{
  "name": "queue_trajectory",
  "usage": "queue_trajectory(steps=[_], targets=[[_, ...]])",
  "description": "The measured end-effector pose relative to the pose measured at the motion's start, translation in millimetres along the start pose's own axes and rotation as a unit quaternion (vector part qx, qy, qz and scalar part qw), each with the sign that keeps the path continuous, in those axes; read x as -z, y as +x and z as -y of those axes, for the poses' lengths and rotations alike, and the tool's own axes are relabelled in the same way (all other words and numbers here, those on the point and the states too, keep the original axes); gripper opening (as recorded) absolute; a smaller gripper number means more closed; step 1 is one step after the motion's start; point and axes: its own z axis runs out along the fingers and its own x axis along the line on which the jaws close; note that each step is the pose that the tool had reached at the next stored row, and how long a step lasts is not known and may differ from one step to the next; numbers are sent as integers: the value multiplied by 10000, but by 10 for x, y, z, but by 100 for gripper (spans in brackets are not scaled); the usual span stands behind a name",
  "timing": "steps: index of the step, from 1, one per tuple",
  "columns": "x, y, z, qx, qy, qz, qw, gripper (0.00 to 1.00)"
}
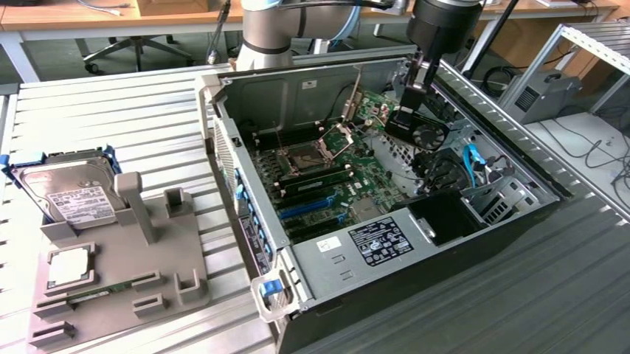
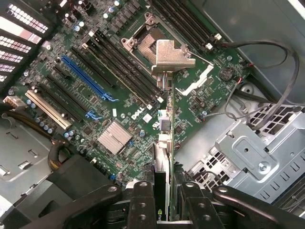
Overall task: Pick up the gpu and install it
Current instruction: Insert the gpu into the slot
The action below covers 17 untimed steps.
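Holding the gpu (image 1: 417, 134) above the open case (image 1: 325, 295). The gripper (image 1: 420, 110) is clenched on the card's upper end, and the arm reaches down from above.

Wrist view shows the grasp. The gripper (image 2: 165, 191) has one finger on each face of the gpu (image 2: 164, 143), with the pads (image 2: 143, 200) pressed against it. The card is seen edge-on, and its silver bracket (image 2: 172, 55) is at the end away from the fingers.

Position: the card hangs inside the case opening, over the part of the motherboard (image 1: 369, 110) toward the exterior view's right. It is beside the socket (image 1: 300, 156) and near the metal drive cage (image 1: 492, 203). The black cooler with its fan faces outward in the exterior view.

The card is not seated in a slot. The blue slots (image 1: 307, 209) lie well apart from it, toward the exterior view's lower left. In the wrist view the bracket overlaps the socket (image 2: 143, 43), and the blue slots (image 2: 86, 78) and the heatsink (image 2: 114, 137) lie off to one side of the card.

On the table (image 1: 118, 110), at the exterior view's left, a grey fixture (image 1: 128, 295) holds a hard drive (image 1: 64, 193), well apart from the case.
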Motion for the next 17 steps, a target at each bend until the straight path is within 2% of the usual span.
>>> queue_trajectory(steps=[17], targets=[[0,0,0,307,-6,17,9995,26]])
